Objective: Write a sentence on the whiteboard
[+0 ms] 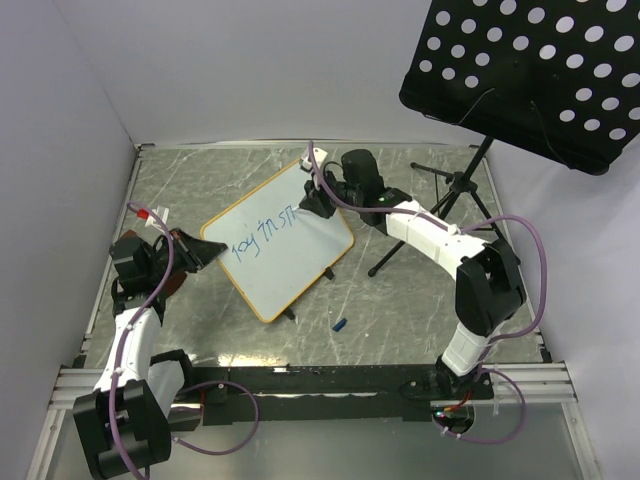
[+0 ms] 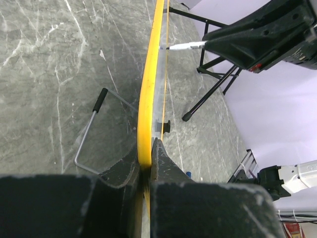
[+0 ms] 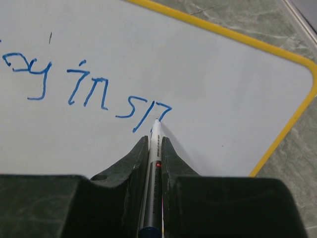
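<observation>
White arm links (image 1: 430, 235), black joints (image 1: 490, 290); thin purple cables (image 1: 544, 262) looped alongside; dark, rough-textured wedge fingers (image 3: 131, 168).

The gripper (image 3: 154, 142) fills the bottom of the view, its two dark fingers (image 3: 136, 163) closed on a marker (image 3: 156, 133) that sticks out between them. The marker's barrel is white with small print along it, and its blue tip touches the board (image 3: 223, 99) at the end of the last stroke. Blue writing (image 3: 91, 94) runs across the white surface in one line: a partly cut-off "oy", then "in", then an "s" and an angular, unfinished letter. A yellow frame (image 3: 233, 34) edges the board, curving round one corner at right. Grey marbled table (image 3: 297, 144) shows beyond it.
</observation>
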Action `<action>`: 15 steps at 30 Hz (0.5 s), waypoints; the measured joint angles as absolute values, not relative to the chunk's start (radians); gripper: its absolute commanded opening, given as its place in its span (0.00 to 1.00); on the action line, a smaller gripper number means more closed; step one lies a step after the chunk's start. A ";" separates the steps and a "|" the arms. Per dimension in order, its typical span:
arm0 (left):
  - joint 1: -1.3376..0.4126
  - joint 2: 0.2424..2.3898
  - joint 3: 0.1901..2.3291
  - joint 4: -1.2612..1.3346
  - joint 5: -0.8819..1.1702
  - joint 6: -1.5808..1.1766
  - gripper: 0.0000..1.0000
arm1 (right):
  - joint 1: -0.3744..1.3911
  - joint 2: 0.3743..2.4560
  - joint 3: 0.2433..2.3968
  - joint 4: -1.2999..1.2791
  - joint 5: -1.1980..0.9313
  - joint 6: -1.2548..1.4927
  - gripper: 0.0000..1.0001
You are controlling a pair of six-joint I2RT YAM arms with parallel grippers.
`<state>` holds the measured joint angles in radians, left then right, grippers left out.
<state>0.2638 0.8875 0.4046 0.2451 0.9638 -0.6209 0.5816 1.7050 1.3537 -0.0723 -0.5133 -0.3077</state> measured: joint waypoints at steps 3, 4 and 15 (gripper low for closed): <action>0.264 0.888 0.405 0.245 0.964 -0.621 0.01 | 0.582 1.711 1.372 -0.073 -0.512 -0.307 0.00; 0.264 0.888 0.405 0.245 0.964 -0.621 0.01 | 0.582 1.716 1.379 -0.072 -0.511 -0.307 0.00; 0.264 0.888 0.405 0.239 0.955 -0.630 0.01 | 0.573 1.758 1.421 -0.076 -0.496 -0.296 0.00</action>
